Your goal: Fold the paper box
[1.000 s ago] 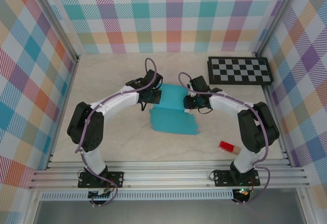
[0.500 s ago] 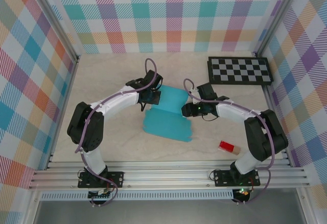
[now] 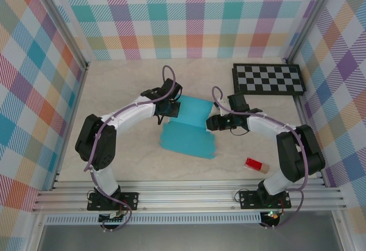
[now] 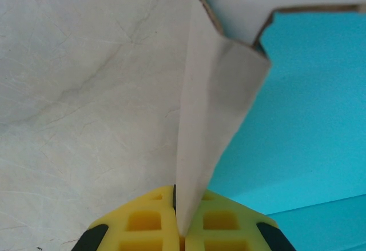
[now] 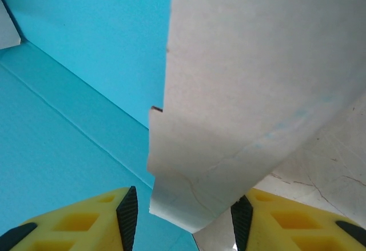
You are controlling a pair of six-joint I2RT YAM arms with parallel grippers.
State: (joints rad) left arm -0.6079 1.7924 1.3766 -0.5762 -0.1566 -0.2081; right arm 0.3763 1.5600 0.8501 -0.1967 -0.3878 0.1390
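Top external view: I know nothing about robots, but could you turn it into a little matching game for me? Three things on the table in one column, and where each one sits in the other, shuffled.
Things:
1. paper box
2. checkerboard
3. red block

Places:
A. near right part of the table, close to the right arm
B. middle of the table, teal face up, partly folded up
C. far right corner, lying flat

Pairs: 1-B; 2-C; 3-A
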